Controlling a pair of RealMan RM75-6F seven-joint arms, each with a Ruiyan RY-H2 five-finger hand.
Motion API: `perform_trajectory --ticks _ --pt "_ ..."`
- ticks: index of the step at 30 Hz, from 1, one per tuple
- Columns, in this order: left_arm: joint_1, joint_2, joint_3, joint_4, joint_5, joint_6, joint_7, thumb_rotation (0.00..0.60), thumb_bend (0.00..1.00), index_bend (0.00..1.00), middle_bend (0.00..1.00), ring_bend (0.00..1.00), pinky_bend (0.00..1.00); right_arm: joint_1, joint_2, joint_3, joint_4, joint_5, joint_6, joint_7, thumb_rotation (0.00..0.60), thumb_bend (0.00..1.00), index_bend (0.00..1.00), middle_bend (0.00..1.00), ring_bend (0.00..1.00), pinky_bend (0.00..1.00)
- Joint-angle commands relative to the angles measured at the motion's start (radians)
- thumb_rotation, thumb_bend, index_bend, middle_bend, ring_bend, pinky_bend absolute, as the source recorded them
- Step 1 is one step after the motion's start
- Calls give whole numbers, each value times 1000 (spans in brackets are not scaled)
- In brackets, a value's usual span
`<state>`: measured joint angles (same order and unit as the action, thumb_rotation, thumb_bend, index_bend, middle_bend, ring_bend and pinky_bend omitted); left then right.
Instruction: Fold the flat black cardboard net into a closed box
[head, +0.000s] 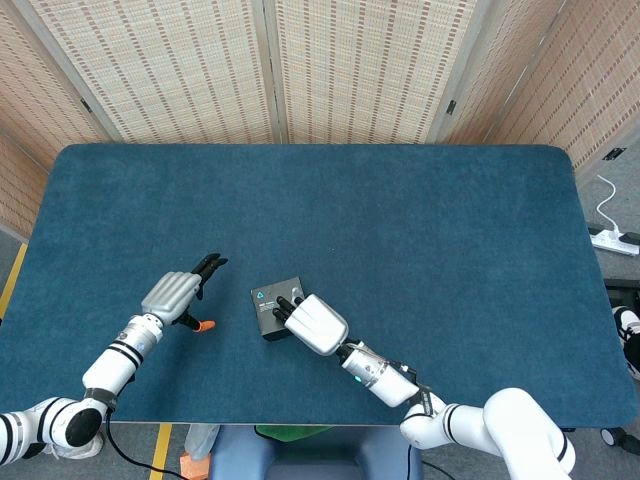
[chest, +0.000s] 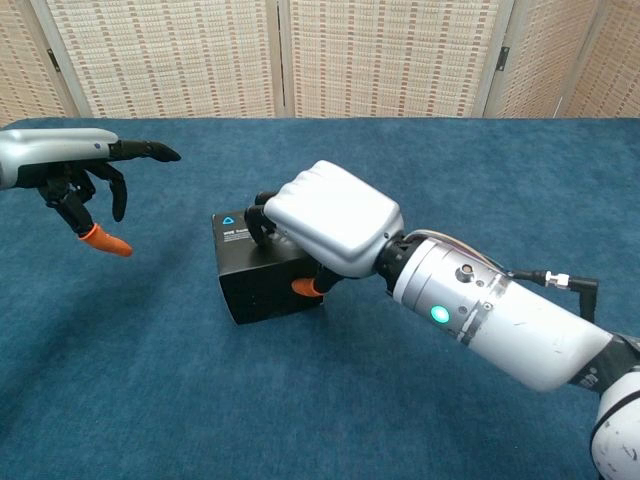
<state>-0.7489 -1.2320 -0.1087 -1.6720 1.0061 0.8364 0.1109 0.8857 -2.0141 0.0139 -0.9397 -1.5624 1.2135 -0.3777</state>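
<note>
On the table (head: 420, 240), right hand (head: 317, 323) presses the box (head: 270, 300), blue-marked corner leftward; left hand (head: 172, 296) spread, empty.

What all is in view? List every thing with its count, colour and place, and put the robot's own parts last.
black box: one, black with a small blue mark on top, folded up, on the near middle of the table.
table: one, covered in dark blue cloth, filling most of both views.
folding screen: one, beige woven panels, behind the far edge of the table.
power strip: one, white with a white cable, on the floor at the right.
left hand: one, grey with black fingers and an orange thumb tip, held apart from the box, on its left, holding nothing.
right hand: one, grey, resting on top of the box, thumb on its near side.
</note>
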Motion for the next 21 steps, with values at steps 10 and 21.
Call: perform_trajectory --ticks 10,21 --pt "25 12 -7 11 48 -1 -61 600 205 0 0 490 869 -25 -30 23 53 -33 14 8 600 227 479 654 726 1000" --pt "54 25 -7 -8 63 54 -41 600 205 0 0 394 740 -74 76 73 -103 -68 142 26 600 249 10 209 582 946"
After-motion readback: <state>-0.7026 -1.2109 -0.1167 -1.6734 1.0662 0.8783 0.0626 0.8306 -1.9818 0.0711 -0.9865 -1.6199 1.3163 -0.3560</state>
